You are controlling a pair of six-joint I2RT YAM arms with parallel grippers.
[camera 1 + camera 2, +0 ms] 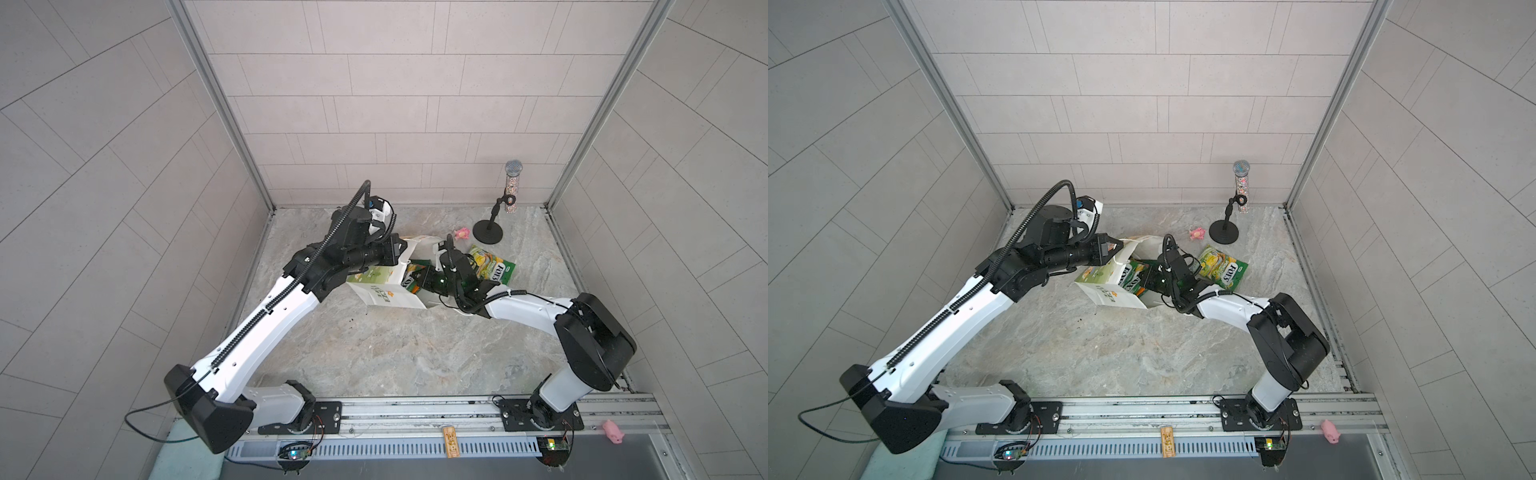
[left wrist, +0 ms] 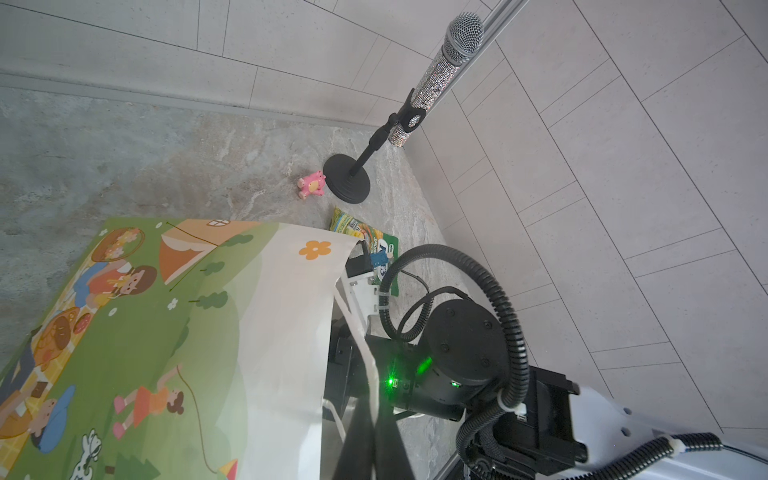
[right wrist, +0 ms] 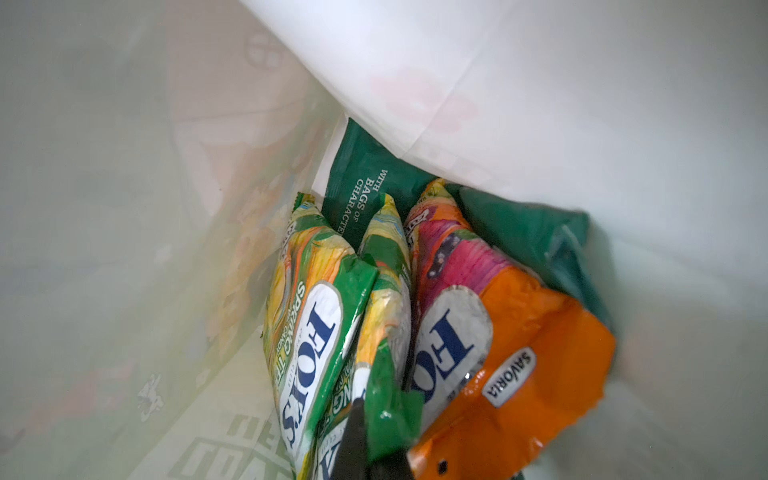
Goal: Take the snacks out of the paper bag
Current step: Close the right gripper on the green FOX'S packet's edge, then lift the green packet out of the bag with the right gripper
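Pinched middle FOX'S packet (image 3: pixel 384 307) by its green corner in clenched right pincer (image 3: pixel 372 453), inside paper bag (image 1: pixel 386 296) tipped on tabletop (image 1: pixel 374 353) — clamped its rim in left pincer (image 1: pixel 401 249). Might have slipped off the glossy corner, or dragged the orange packet (image 3: pixel 519 353) along.

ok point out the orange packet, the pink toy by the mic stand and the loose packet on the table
orange packet (image 3: pixel 552 332): right wrist view, plain orange end
pink toy (image 2: pixel 311 185): left wrist view, body
loose packet (image 1: pixel 496 272): a top view, white logo patch
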